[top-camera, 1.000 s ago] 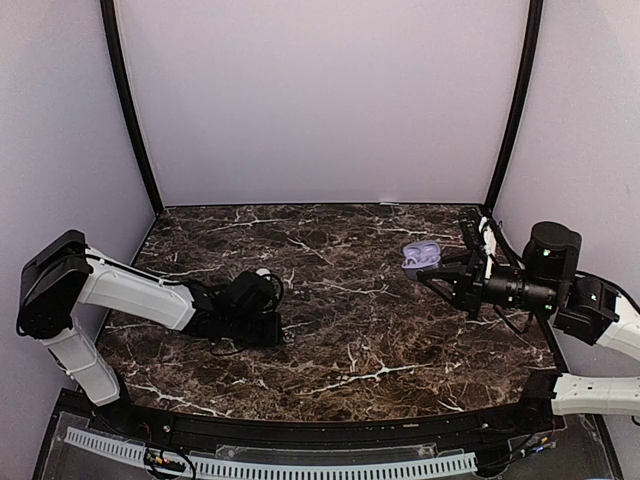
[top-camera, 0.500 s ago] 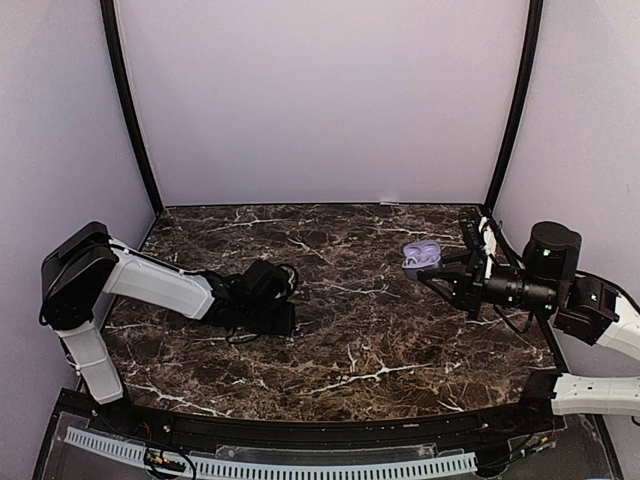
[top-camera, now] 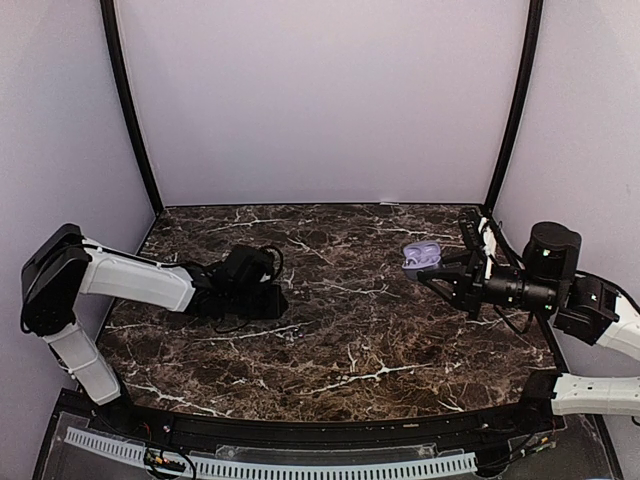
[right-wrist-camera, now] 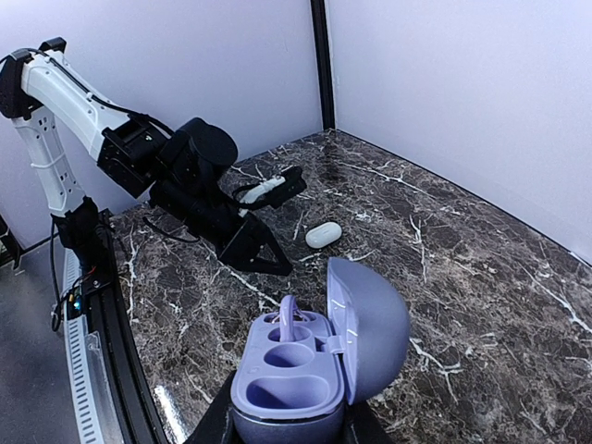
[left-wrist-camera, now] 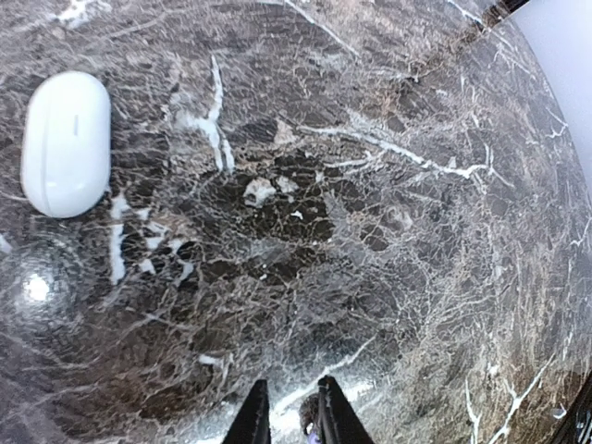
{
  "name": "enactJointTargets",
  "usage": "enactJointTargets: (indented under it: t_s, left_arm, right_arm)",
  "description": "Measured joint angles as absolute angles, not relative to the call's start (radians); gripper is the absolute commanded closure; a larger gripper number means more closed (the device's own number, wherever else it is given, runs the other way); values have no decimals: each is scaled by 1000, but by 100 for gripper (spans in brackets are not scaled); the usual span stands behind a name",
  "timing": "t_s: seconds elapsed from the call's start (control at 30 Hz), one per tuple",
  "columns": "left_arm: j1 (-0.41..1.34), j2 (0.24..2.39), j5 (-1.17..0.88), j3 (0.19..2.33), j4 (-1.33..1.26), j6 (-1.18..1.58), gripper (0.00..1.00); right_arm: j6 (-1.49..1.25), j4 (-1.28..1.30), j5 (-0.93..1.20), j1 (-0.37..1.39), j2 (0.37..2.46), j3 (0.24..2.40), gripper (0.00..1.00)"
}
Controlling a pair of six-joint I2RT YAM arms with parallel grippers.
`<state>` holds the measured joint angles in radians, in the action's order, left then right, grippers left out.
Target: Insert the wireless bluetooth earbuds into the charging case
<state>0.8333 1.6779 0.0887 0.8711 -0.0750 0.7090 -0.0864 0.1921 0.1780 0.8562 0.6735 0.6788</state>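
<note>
My right gripper (top-camera: 432,272) is shut on the lavender charging case (right-wrist-camera: 305,365) and holds it above the table with its lid open. The case also shows in the top view (top-camera: 420,256). A small pale lilac earbud stem (right-wrist-camera: 289,319) stands in its far socket; the two nearer sockets are empty. My left gripper (top-camera: 278,300) is low over the table's left middle. In the left wrist view its jaws (left-wrist-camera: 291,387) stand nearly together, and a tiny lilac-tipped thing (left-wrist-camera: 316,430), apparently an earbud, lies on the table below them.
A plain white oval pebble (left-wrist-camera: 65,143) lies on the dark marble table (top-camera: 350,330) just beyond the left gripper; it also shows in the right wrist view (right-wrist-camera: 324,234). Black frame posts stand at the back corners.
The left gripper dipped right and down to the table half a second ago, then drew back left and up. The right arm and the case have not moved.
</note>
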Motion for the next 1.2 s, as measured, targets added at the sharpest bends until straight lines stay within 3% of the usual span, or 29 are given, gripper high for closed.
enactJointTargets:
  t_s: [0.17,0.47,0.87,1.2]
  left_arm:
    - [883,1605,129,876,-5,810,75]
    - [975,1723,152,915,174,997,77]
    - [982,1785,192,992,202,1056,78]
    - [993,1930,255,1209,368,1021,88]
  right_arm:
    - [-86,196,178,856,674,679,100]
    - [-86,197,178,856,672,679,100]
    - [-86,215,167,856,652,679,100]
    - [-82,230,159,856,633,679,100]
